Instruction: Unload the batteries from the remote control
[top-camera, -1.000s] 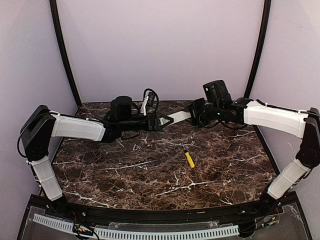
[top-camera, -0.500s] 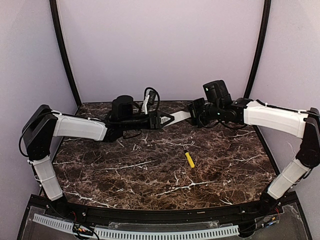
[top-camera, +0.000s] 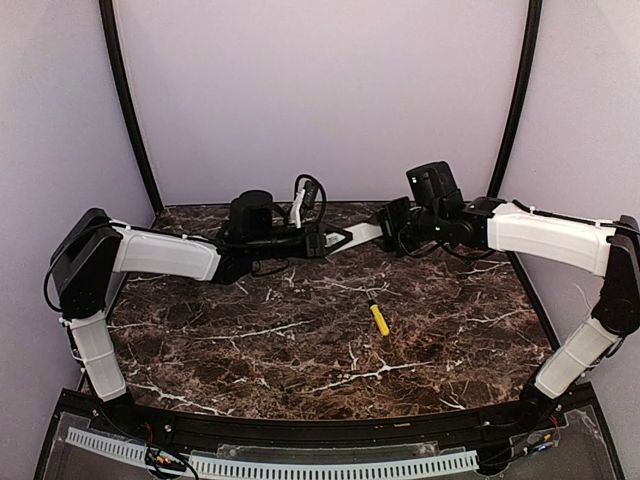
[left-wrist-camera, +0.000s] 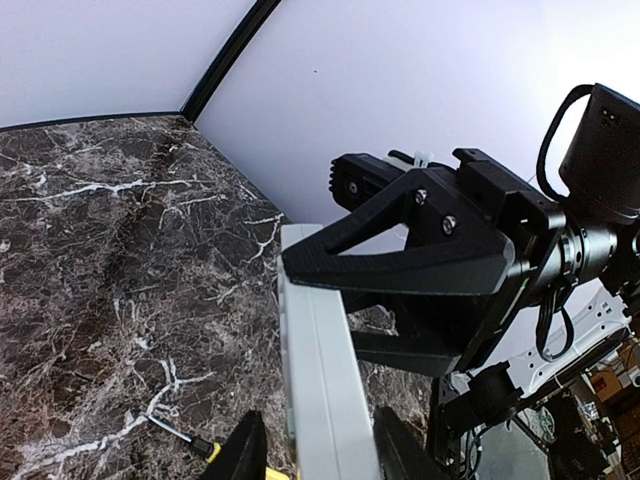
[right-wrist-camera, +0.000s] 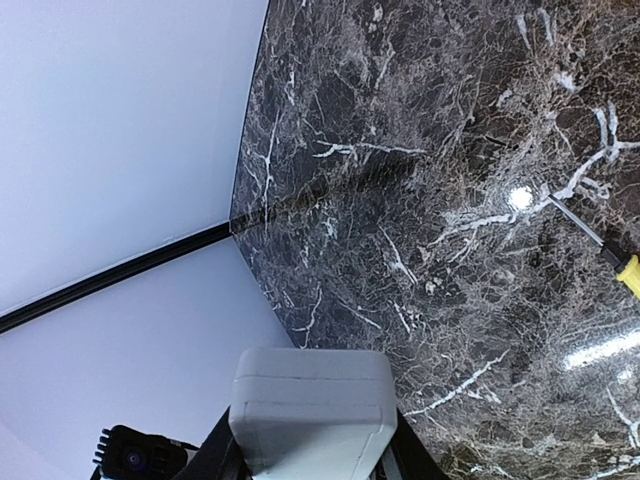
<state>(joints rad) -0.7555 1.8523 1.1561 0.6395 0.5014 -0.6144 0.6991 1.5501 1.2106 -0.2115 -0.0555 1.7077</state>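
Observation:
The white remote control (top-camera: 362, 234) hangs in the air above the back of the table, between the two grippers. My right gripper (top-camera: 385, 230) is shut on its right end; in the right wrist view the remote's end (right-wrist-camera: 310, 400) sits between the dark fingers (right-wrist-camera: 213, 455). My left gripper (top-camera: 343, 239) straddles the remote's left end, open, with a thin gap on one side. In the left wrist view the remote (left-wrist-camera: 320, 350) runs between my fingertips (left-wrist-camera: 243, 452) toward the right gripper (left-wrist-camera: 430, 255). No batteries show.
A yellow stick tool with a black tip (top-camera: 379, 319) lies on the marble table (top-camera: 300, 340) right of centre; it also shows in the right wrist view (right-wrist-camera: 628, 272). Purple walls close in behind and at both sides.
My left gripper has moved right along the remote, so less of the white bar shows between the grippers. The right gripper and the yellow tool have not moved.

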